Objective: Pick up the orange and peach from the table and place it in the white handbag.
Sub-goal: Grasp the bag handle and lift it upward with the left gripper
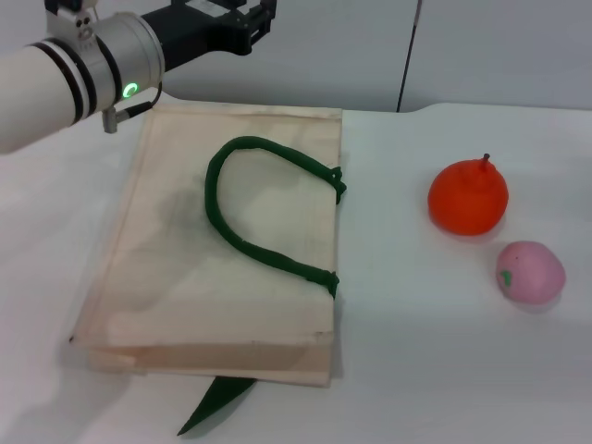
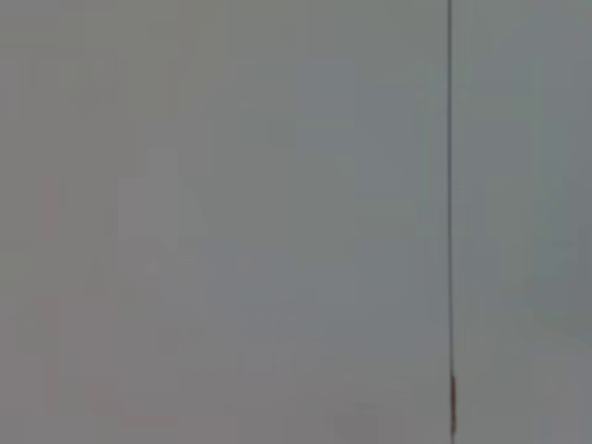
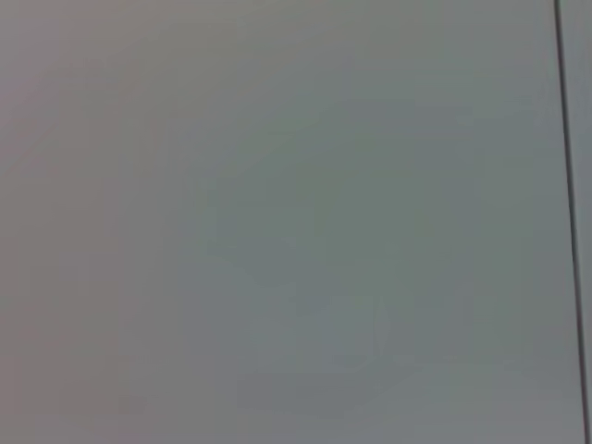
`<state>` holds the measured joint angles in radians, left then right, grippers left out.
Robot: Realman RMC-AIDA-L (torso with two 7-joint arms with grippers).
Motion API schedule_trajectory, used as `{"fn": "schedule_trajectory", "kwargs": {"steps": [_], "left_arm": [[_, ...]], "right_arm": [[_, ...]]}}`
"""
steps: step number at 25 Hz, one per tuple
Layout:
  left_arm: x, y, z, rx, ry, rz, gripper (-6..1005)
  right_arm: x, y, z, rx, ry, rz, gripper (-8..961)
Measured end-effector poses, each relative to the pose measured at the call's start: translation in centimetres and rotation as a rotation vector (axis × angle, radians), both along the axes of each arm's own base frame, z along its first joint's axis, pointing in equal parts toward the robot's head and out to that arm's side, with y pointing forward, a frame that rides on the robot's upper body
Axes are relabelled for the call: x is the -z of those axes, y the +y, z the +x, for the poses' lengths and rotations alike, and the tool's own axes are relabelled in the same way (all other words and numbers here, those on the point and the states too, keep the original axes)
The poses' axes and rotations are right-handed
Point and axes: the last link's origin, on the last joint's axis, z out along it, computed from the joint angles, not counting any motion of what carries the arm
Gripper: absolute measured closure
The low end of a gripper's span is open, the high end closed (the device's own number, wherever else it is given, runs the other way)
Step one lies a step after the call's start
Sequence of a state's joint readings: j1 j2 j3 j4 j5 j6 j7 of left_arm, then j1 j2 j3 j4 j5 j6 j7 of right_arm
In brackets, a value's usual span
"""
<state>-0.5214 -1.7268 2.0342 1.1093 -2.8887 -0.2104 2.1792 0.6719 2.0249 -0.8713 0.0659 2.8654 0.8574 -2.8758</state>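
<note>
The orange (image 1: 468,197) and peach (image 1: 530,271) sit side by side at three o'clock, well apart from the flat white handbag (image 1: 185,277), while the left gripper (image 1: 264,18), its grip impossible to judge, hangs at eleven o'clock, far from both fruits.

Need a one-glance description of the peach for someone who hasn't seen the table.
Start at the white handbag, lying flat on the white table with its dark green handles. Off its handle side, on the robot's right, two round fruits sit close together on the bare table. The peach is the smaller, pale pink one with a tiny green mark, nearer the robot than the bigger orange, which has a dark stem.
</note>
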Motion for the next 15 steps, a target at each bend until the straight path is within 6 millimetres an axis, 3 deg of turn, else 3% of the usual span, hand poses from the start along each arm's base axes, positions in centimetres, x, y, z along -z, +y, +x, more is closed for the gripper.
{"fn": "schedule_trajectory", "kwargs": {"steps": [8, 15], "left_arm": [[0.3, 0.8, -0.4, 0.019, 0.051, -0.077, 597], [-0.7, 1.5, -1.2, -0.023, 0.068, -0.121, 615]], "right_arm": [[0.0, 0.0, 0.0, -0.002, -0.001, -0.002, 106], [0.1, 0.0, 0.0, 0.003, -0.001, -0.006, 106]]}}
